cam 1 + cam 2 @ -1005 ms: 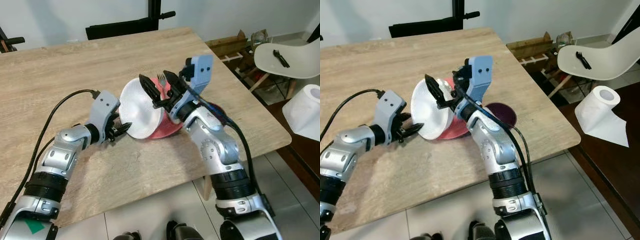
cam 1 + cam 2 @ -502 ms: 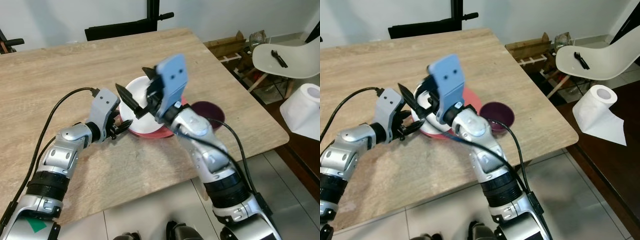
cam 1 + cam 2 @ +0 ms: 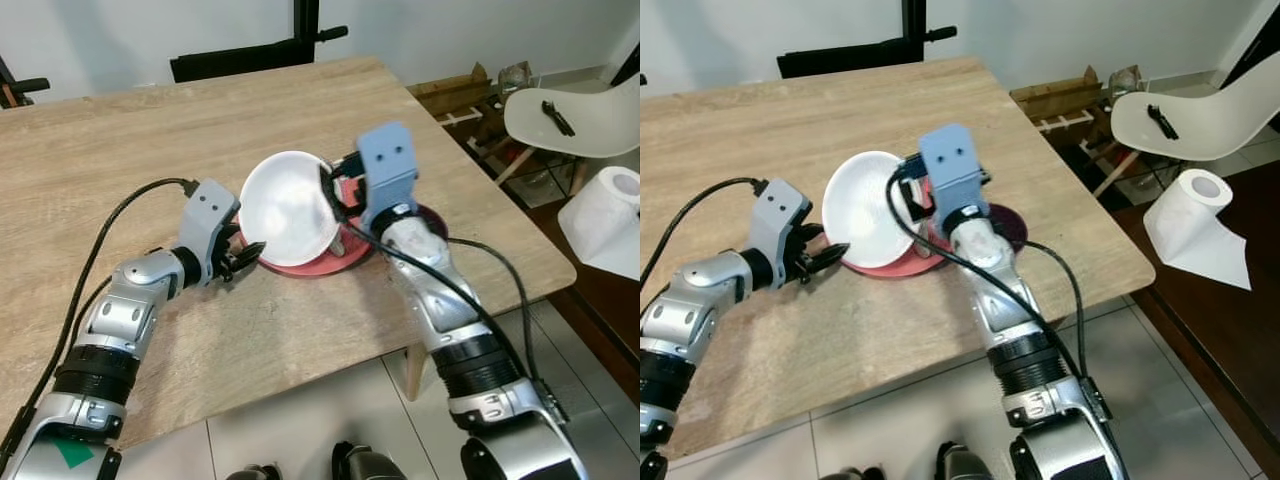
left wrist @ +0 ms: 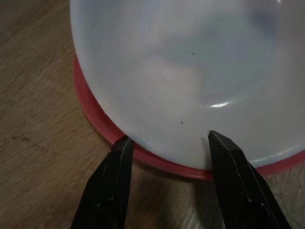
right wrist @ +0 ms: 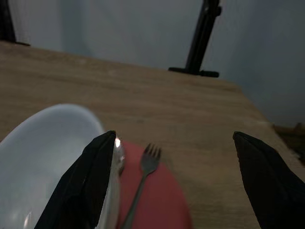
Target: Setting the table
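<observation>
1. Your left gripper (image 4: 167, 157) has its fingers spread, one each side of the near edge of the white plastic bowl (image 3: 290, 210), gripping nothing.
2. Your right gripper (image 5: 171, 157) is wide open and empty, one finger against the bowl's far rim.
3. The bowl is tilted, its mouth facing up and toward you, resting on the round red plate (image 3: 345, 255).
4. A silver metal fork (image 5: 143, 179) lies on the plate, tines pointing away across the wooden table (image 3: 150, 140).

White bowl (image 3: 290, 205) on red plate (image 3: 345, 255), pincers alongside.
</observation>
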`<state>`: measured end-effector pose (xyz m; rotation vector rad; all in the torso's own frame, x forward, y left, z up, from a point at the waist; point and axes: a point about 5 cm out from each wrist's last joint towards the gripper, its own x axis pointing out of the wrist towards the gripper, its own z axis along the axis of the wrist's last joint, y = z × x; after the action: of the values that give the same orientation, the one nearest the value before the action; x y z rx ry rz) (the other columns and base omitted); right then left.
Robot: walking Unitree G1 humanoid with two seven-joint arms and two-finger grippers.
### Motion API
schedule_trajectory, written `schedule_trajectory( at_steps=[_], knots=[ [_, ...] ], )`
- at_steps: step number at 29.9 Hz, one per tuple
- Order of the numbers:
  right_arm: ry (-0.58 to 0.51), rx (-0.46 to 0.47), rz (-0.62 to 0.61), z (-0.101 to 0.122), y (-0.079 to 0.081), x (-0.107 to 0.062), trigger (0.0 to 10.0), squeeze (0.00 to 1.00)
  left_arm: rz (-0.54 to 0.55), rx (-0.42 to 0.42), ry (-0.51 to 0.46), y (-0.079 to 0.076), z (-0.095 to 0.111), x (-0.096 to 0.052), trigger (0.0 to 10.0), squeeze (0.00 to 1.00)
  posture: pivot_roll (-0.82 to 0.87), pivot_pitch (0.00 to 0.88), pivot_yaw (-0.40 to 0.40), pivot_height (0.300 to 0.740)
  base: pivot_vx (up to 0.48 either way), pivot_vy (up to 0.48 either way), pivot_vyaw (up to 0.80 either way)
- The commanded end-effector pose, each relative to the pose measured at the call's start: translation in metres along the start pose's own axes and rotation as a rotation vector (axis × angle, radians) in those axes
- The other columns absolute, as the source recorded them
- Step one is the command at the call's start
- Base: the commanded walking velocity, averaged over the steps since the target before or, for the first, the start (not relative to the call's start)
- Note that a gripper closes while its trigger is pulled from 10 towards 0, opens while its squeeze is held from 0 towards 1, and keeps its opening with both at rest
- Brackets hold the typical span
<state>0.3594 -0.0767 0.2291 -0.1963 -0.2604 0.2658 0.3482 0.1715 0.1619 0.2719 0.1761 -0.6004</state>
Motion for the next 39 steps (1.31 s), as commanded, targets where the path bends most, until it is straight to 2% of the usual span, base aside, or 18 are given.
schedule_trajectory(
  at_steps=[1,2,4,5,6,8,10,14,18,19,21,22,23,24,33,39],
  knots=[
    [0.013,0.002,0.008,-0.002,0.002,0.001,10.0,0.00,-0.010,-0.010,0.031,-0.004,-0.010,-0.002,10.0,0.00,-0.08,0.091,0.032,0.740,0.000,0.000,0.00],
    [0.080,0.061,0.075,-0.012,0.008,0.001,10.0,0.00,-0.012,-0.011,0.030,-0.004,-0.010,-0.001,10.0,0.00,-0.08,0.091,0.032,0.740,0.000,0.000,0.00],
    [0.080,0.061,0.075,-0.012,0.008,0.001,10.0,0.00,-0.012,-0.011,0.030,-0.004,-0.010,-0.001,10.0,0.00,-0.08,0.091,0.032,0.740,0.000,0.000,0.00],
    [0.128,0.124,0.133,-0.018,0.015,0.000,10.0,0.00,-0.012,-0.008,0.031,-0.004,-0.010,-0.002,10.0,0.00,-0.08,0.093,0.034,0.740,0.000,0.000,0.00],
    [0.128,0.124,0.133,-0.018,0.015,0.000,10.0,0.00,-0.012,-0.008,0.031,-0.004,-0.010,-0.002,10.0,0.00,-0.08,0.093,0.034,0.740,0.000,0.000,0.00],
    [0.184,0.210,0.214,-0.024,0.026,-0.002,10.0,0.00,-0.011,-0.006,0.031,-0.004,-0.010,-0.002,10.0,0.00,-0.08,0.094,0.032,0.740,0.000,0.000,0.00],
    [0.228,0.207,0.242,-0.031,0.032,-0.002,10.0,0.00,-0.009,-0.007,0.031,-0.004,-0.010,-0.002,10.0,0.00,-0.08,0.094,0.032,0.740,0.000,0.000,0.00],
    [0.249,0.170,0.226,-0.037,0.033,-0.001,10.0,0.00,-0.008,-0.010,0.030,-0.004,-0.010,-0.002,10.0,0.00,-0.08,0.097,0.025,0.740,0.000,0.000,0.00],
    [0.271,0.189,0.198,-0.042,0.035,0.002,10.0,0.00,-0.006,-0.014,0.029,-0.006,-0.011,-0.003,10.0,0.00,-0.08,0.099,0.020,0.740,0.000,0.000,0.00],
    [0.277,0.208,0.186,-0.043,0.035,0.003,9.5,0.00,-0.005,-0.016,0.029,-0.006,-0.011,-0.003,10.0,0.00,-0.08,0.100,0.019,0.740,0.000,0.000,0.00],
    [0.280,0.220,0.179,-0.044,0.035,0.003,9.5,0.00,-0.005,-0.017,0.029,-0.006,-0.011,-0.004,10.0,0.00,-0.08,0.101,0.019,0.740,0.000,0.000,0.00],
    [0.286,0.226,0.173,-0.045,0.034,0.003,6.4,0.00,-0.004,-0.017,0.030,-0.006,-0.012,-0.004,10.0,0.00,-0.08,0.101,0.019,0.740,0.000,0.000,0.00],
    [0.286,0.226,0.173,-0.045,0.034,0.003,6.4,0.00,-0.004,-0.017,0.030,-0.006,-0.012,-0.004,10.0,0.00,-0.08,0.101,0.019,0.740,0.000,0.000,0.00],
    [0.302,0.270,0.164,-0.047,0.033,0.003,0.0,0.00,-0.002,-0.018,0.030,-0.006,-0.012,-0.004,10.0,0.00,-0.08,0.103,0.019,0.740,0.000,0.000,0.00],
    [0.318,0.356,0.165,-0.049,0.033,0.004,0.0,0.00,0.000,-0.021,0.025,-0.007,-0.011,-0.003,10.0,0.00,-0.08,0.104,0.018,0.740,0.000,0.000,0.00],
    [0.321,0.377,0.163,-0.049,0.034,0.005,0.0,0.00,0.003,-0.021,0.023,-0.007,-0.011,-0.003,10.0,0.00,-0.08,0.106,0.018,0.740,0.000,0.000,0.00]
  ],
)
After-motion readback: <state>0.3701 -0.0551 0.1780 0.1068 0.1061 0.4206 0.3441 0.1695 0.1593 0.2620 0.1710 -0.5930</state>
